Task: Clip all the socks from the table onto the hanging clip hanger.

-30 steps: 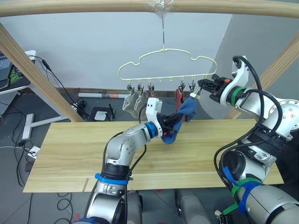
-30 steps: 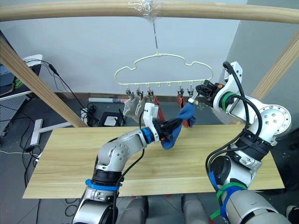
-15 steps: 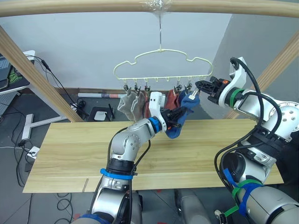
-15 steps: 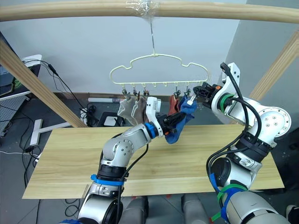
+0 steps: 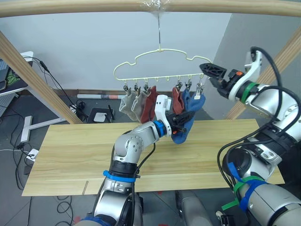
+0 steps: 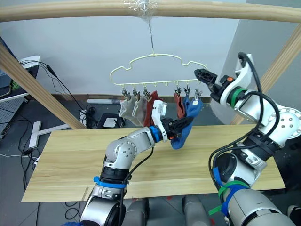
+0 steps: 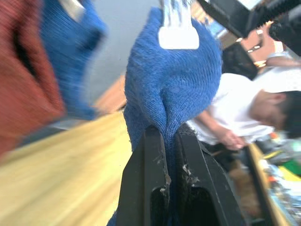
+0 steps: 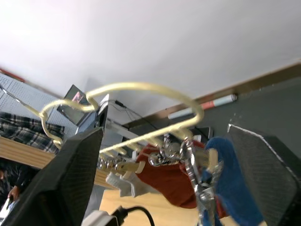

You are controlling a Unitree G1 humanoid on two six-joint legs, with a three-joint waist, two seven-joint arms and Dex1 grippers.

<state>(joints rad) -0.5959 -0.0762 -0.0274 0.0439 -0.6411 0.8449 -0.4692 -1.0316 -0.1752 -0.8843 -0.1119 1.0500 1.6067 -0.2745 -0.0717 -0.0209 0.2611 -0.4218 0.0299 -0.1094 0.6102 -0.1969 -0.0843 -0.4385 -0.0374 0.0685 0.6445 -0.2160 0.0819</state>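
Already the last blue sock (image 5: 187, 123) hangs from the end clip (image 5: 199, 88) of the clip hanger (image 5: 160, 70) above the bare counter (image 5: 70, 155), with the left end effector (image 7: 165, 141) pinched shut on its lower fold. Beside the clip, the right end effector (image 5: 207, 69) is spread open. If the left arm pulls down before letting go, the sock may slip from the clip or drag the hanger into swinging, loosening the other socks (image 5: 141, 104).
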